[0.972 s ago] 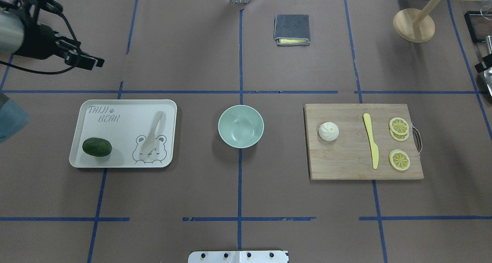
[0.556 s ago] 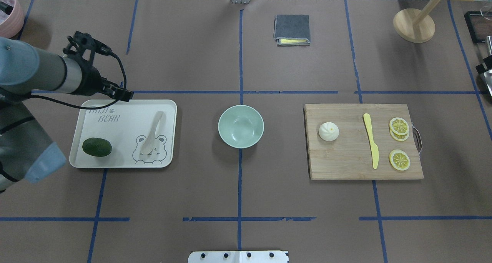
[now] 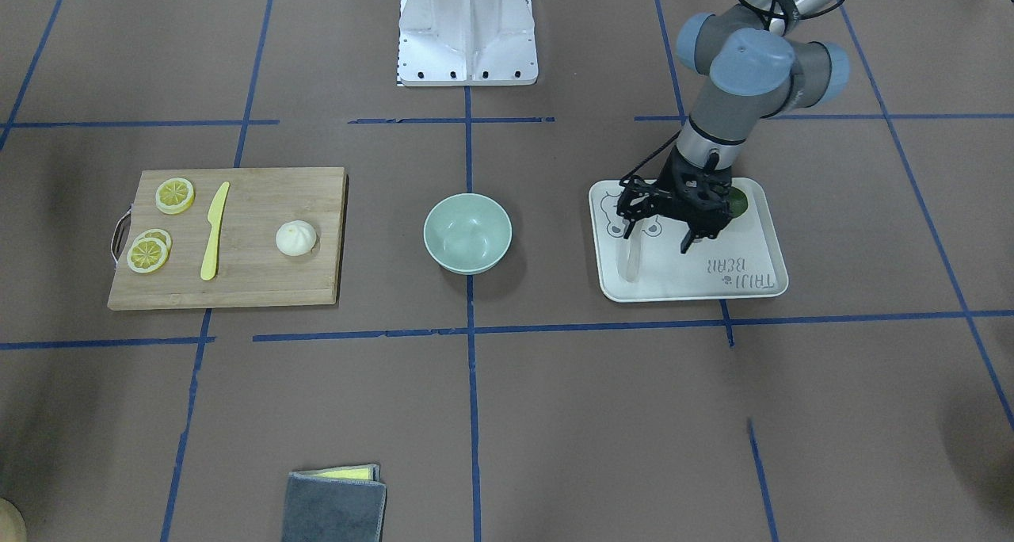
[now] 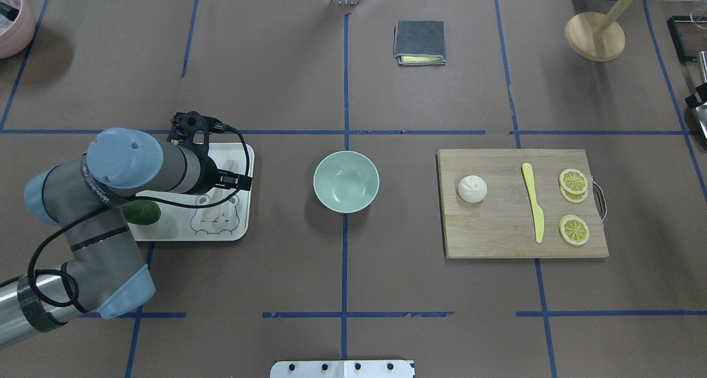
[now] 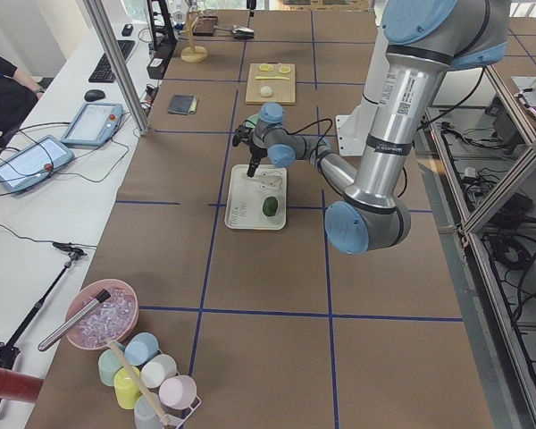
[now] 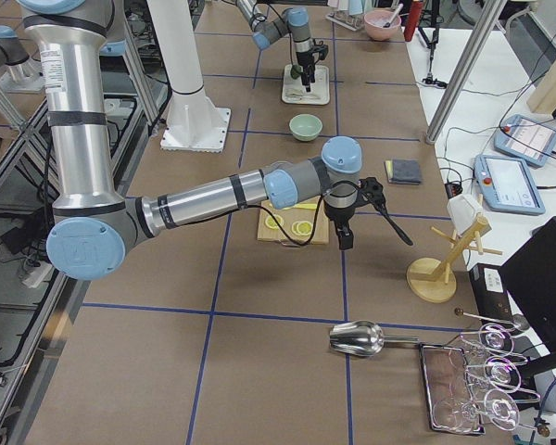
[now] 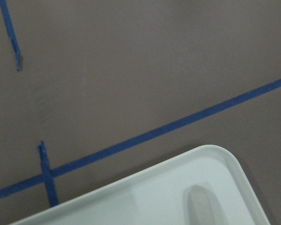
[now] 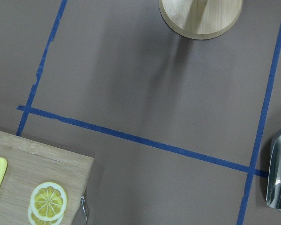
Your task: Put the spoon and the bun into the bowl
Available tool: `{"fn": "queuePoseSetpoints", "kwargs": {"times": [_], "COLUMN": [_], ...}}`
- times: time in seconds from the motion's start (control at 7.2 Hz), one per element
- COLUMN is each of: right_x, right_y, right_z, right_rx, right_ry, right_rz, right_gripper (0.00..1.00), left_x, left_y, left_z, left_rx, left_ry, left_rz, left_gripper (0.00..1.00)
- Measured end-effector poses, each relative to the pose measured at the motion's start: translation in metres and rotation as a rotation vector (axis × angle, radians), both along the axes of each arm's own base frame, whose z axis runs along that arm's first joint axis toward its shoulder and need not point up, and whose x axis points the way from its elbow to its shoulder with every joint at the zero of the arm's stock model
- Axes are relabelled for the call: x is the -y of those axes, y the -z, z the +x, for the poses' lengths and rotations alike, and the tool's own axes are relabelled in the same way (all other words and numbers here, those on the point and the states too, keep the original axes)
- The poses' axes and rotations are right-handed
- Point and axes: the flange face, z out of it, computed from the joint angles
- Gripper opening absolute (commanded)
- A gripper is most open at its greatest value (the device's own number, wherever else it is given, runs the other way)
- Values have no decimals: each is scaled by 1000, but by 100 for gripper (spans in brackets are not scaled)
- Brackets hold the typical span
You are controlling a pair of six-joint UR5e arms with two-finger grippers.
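The off-white spoon (image 3: 631,261) lies on the white tray (image 3: 697,289), partly hidden by my left arm in the overhead view (image 4: 228,166). Its handle end shows in the left wrist view (image 7: 201,202). My left gripper (image 3: 657,237) hovers over the tray by the spoon, open and empty. The white bun (image 4: 472,189) sits on the wooden cutting board (image 4: 497,234). The mint-green bowl (image 4: 346,181) stands empty at the table's middle. My right gripper (image 6: 343,234) hangs beyond the board's outer end. It is open.
A dark green fruit (image 4: 144,213) lies on the tray under my left arm. A yellow knife (image 4: 533,201) and lemon slices (image 4: 573,230) share the board. A folded grey cloth (image 4: 419,41), a wooden stand (image 4: 595,35) and a metal scoop (image 8: 279,178) lie farther off.
My left arm has swung in from the table's far left corner to over the tray and spoon. The spoon, bun and bowl have not moved.
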Motion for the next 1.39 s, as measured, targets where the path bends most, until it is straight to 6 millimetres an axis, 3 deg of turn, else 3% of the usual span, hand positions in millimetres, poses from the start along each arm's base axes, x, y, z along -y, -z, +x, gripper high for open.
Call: {"fn": "queuePoseSetpoints", "kwargs": {"times": [0.42, 0.83, 1.25, 1.39], "right_x": [-1, -2, -2, -2], "right_y": [-1, -2, -2, -2], "right_z": [0, 0, 0, 0], "right_rx": [0, 0, -1, -1], "right_ry": [0, 1, 0, 0], "right_rz": [-3, -3, -3, -3], "right_gripper": [100, 100, 100, 100], "left_x": [-5, 11, 17, 18], "left_y": [-6, -17, -25, -28], "left_z": [7, -2, 1, 3], "left_rx": [22, 58, 65, 69], "left_ry": [-5, -11, -3, -5], "left_rz": [16, 47, 34, 31], "left_gripper": [81, 75, 58, 36]}}
